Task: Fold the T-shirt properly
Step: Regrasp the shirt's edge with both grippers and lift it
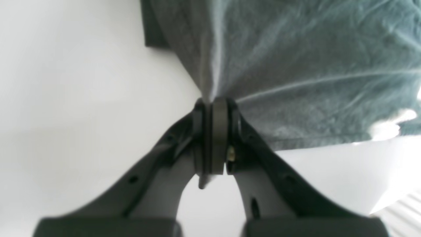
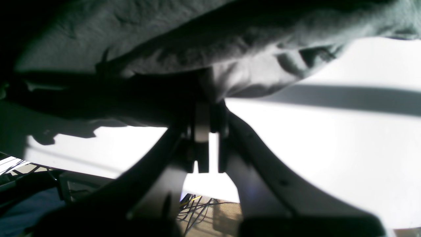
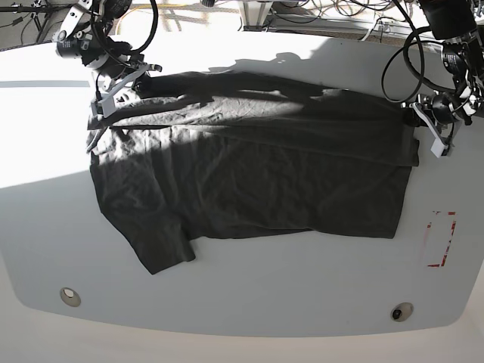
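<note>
The dark charcoal T-shirt (image 3: 249, 174) lies spread and wrinkled across the white table (image 3: 249, 302), with one sleeve pointing toward the front left. In the base view my right gripper (image 3: 100, 112) sits at the shirt's back left corner. Its wrist view shows the right gripper (image 2: 206, 108) shut on a bunched fold of the T-shirt (image 2: 164, 42). My left gripper (image 3: 420, 122) is at the shirt's right edge. Up close, the left gripper (image 1: 212, 102) is shut on a pinched ridge of the T-shirt (image 1: 296, 65), and the cloth fans out beyond its tips.
A red-outlined rectangle mark (image 3: 439, 240) lies on the table to the right of the shirt. Two round metal fittings (image 3: 69, 296) (image 3: 401, 311) sit near the curved front edge. Cables (image 3: 318, 9) run along the back behind the table.
</note>
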Robot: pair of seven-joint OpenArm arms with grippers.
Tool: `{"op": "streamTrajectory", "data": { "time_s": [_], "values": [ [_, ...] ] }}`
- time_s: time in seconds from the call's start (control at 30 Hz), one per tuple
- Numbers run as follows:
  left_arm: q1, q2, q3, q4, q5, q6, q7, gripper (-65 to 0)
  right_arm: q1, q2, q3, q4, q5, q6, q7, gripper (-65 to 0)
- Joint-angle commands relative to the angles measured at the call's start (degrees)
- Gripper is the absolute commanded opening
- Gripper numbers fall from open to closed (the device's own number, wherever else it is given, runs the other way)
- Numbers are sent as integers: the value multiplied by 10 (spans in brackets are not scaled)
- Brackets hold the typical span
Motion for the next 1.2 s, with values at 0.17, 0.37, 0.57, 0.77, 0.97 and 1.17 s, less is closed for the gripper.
{"op": "streamTrajectory", "data": {
  "time_s": [0.17,0.37,0.57,0.77,0.97,1.17],
  "values": [
    [-2,-11,-14,160,-3,-49,42,-639,-32,3,1,13,10,1,3,-650],
    [-3,-10,-71,232,-2,-61,125,-639,-66,13,3,13,53,1,3,-650],
    [24,-18,-101,239,0,-61,125,-637,-96,27,4,12,114,-3,6,-650],
    [61,-34,-102,239,-2,-61,125,-637,-105,27,28,12,119,-3,4,-650],
    [91,-34,-101,241,-2,-61,125,-637,-124,28,27,12,135,-1,4,-650],
    [108,-38,-78,245,-2,-61,125,-636,-161,39,26,13,185,-3,3,-650]
  ]
}}
